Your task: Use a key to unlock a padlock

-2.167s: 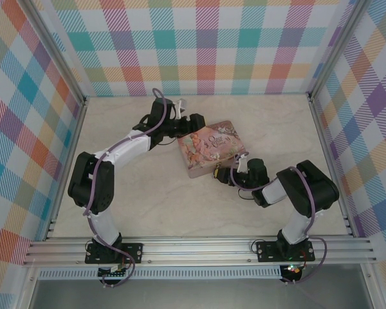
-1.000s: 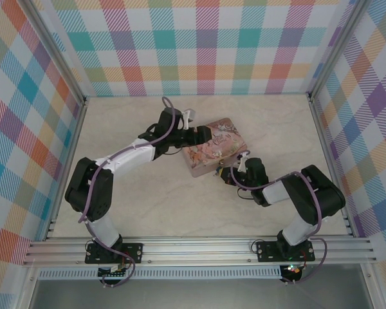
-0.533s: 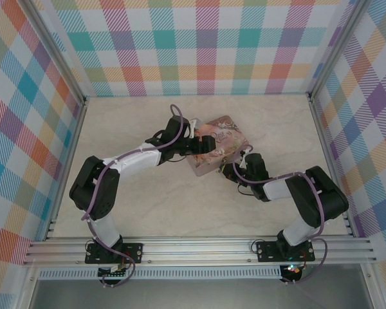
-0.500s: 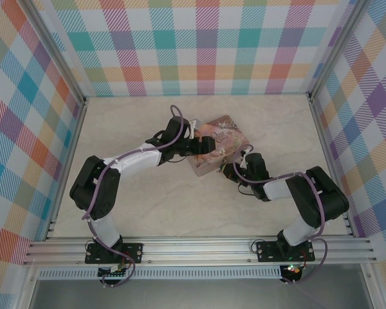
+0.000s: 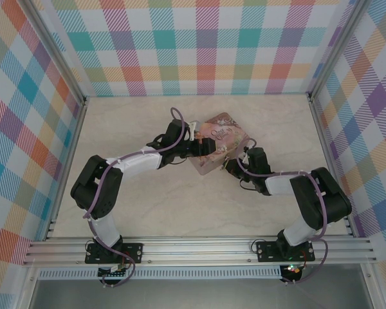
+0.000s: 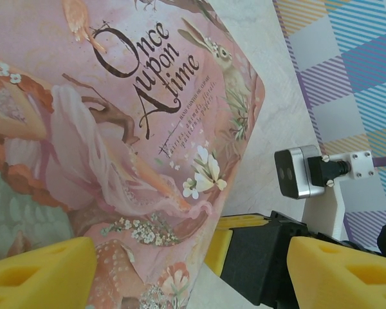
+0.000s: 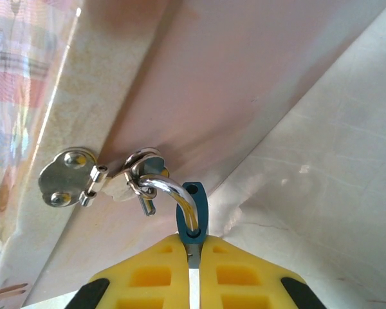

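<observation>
Pink tin (image 5: 220, 134) sits abt mid-table (image 5: 148, 206), slightly toward the far edge, turned so one corner points at the far edge. In the L wrist view the lid reads "Once upon a time", w/ rabbit + flower art.

Padlock (image 7: 195, 198): small, blue body, silvery shackle (image 7: 164, 185) hooked thru the loop of a metal hasp (image 7: 71, 175) on the tin's side wall. That's the side facing the table's near-right corner. It hangs right against that wall, close to the table surface. Whether the shackle is latched: can't tell.

R gripper (image 7: 192, 248): yellow fingers pinched narrow on the thin metal key at the padlock, w/ the blue body in view beyond the tips. In the top view it sits tight against the tin's near-right side, arm reaching in from the near-right corner.

L gripper (image 6: 190, 257): jaws wide, nothing held. One yellow finger (image 6: 42, 273) is over the lid. The other is out past the tin's edge, beyond the R gripper's black-and-yellow body. Touching the lid or not: can't tell. In the top view it's at the tin's left side, arm arcing in from the near-left corner.

R wrist cam (image 6: 297, 171), a silver block on a white bracket, shows in the L wrist view just beside the tin's edge.
</observation>
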Controlling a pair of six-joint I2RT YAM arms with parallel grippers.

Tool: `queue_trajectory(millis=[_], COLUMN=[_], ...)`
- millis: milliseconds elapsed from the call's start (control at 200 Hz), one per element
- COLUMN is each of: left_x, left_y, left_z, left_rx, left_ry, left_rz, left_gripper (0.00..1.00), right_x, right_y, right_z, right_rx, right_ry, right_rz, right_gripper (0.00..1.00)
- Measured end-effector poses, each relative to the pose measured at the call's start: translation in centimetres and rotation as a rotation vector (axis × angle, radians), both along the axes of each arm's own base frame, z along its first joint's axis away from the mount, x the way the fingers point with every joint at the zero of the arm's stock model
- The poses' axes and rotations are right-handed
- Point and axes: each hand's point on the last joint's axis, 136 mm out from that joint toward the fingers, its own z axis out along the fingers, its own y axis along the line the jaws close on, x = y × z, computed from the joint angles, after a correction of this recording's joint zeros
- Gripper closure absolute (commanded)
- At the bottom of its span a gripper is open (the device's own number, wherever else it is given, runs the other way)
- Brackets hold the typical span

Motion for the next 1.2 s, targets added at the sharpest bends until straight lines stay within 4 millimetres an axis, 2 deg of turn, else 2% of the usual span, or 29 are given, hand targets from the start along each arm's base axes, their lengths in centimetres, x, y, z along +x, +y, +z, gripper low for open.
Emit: queue_trajectory(millis=[530,1200], left_x=[-0.2,-0.3], left_y=[-0.5,-0.9], left_z=[0.2,0.2], left_rx=[-0.072,-0.076], left_ry=[-0.065,-0.093], left_rz=[0.001,0.01], left_gripper=[0.22,0.21], right_x=[1.0,2.1], right_y=[-1.6,-2.2], right_z=[0.5,1.8], right_rx=[-0.001,0.006], right_ry=[0.059,0.098], right_rz=[-0.029,-0.052], right_gripper=[0.9,0.9])
